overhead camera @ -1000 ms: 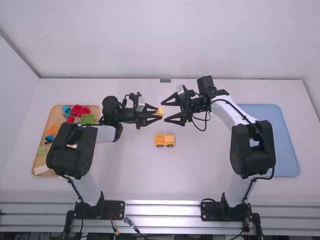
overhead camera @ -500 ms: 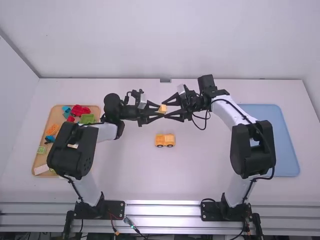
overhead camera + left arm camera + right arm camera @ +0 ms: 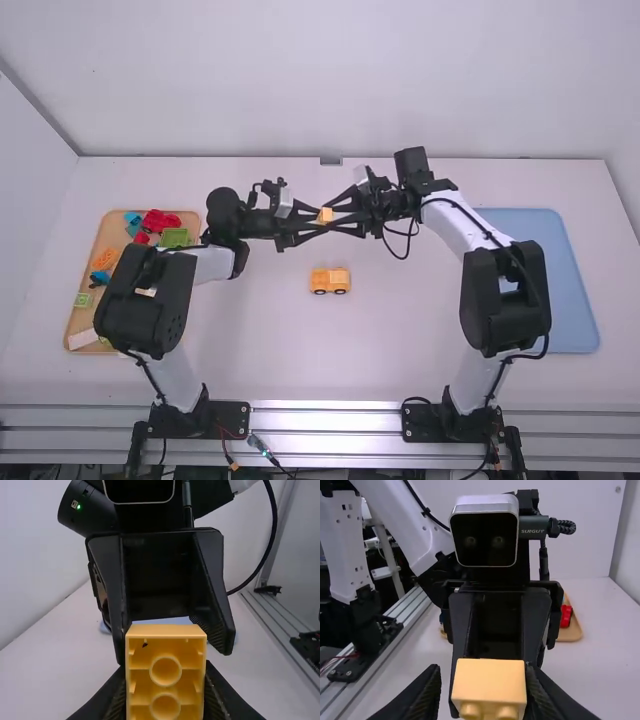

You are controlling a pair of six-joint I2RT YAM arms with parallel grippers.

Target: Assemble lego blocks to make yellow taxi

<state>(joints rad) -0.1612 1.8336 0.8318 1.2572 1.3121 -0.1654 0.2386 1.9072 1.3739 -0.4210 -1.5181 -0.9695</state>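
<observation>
High view: left hand [image 3: 321, 221] grips yellow block [image 3: 325, 215], right hand [image 3: 333, 219] open around it.

Yellow block [image 3: 141, 654], round tubes [image 3: 165, 671] inside, held by left end effector [image 3: 322, 220]

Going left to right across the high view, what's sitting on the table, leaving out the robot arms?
Wooden tray of toy pieces, then the orange-yellow toy vehicle with black wheels, then the blue tray.
</observation>
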